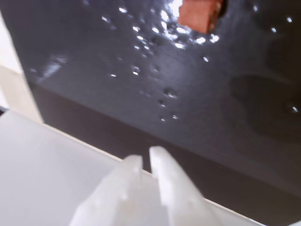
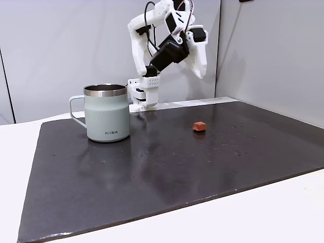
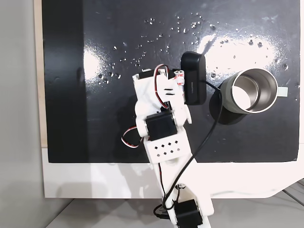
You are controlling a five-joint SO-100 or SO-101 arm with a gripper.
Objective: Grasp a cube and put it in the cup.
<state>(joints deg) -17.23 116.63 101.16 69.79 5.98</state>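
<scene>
Centrally, in a fixed view from the side: cube [image 2: 200,126] lying on the dark mat [image 2: 152,172], alone, well apart from the cup [image 2: 107,114] and to its right. Small, red-orange, rounded at the edges, a little wider than tall in that view, long axis roughly across the picture; true heading too small to tell. Cut off at the top edge of the wrist view as a red-orange patch [image 1: 200,14], amid bright specks on the mat, far ahead of the fingertips.

Upright on the mat, left of centre in the side view: sage-green cup with steel rim, handle pointing left, dark lettering facing the camera. Seen from above in a fixed view [image 3: 250,90] as an open round mouth, pale inside, handle stub sticking out to the right, near the mat's right edge.

Raised well above the worktop [image 2: 283,207], over the far part of the mat: white arm [image 2: 152,35] folded, black motor at the wrist, pincer [image 2: 201,71] angled downward, hanging in the air, touching nothing. Close in the wrist view [image 1: 146,162]: two white fingertips side by side with a thin slit between them, nearly closed, nothing held. From above, arm [image 3: 161,118] stretching up from the bottom edge, black camera housing [image 3: 193,78] just left of the cup.
</scene>
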